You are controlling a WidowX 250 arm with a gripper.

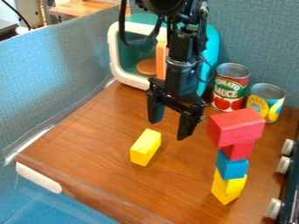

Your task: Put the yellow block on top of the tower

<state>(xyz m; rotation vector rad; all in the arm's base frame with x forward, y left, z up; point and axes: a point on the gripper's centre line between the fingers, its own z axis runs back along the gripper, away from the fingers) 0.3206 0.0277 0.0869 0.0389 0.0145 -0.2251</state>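
Note:
My gripper (170, 124) hangs over the middle of the wooden surface, its two fingers spread apart with nothing between them. A loose yellow block (146, 147) lies on the wood, lower and slightly left of the gripper in the camera view, not touched by it. The tower stands at the right: a yellow block (227, 188) at the bottom, a blue block (232, 166) on it, then a smaller-looking red block (239, 150), and a large red block (236, 126) on top.
Behind the tower stand a tomato sauce can (230, 87) and a yellow-labelled can (266, 102). A teal and white toy microwave (131, 65) is behind the arm. White knobs (283, 165) line the right edge, and a white handle (38, 177) is at front left.

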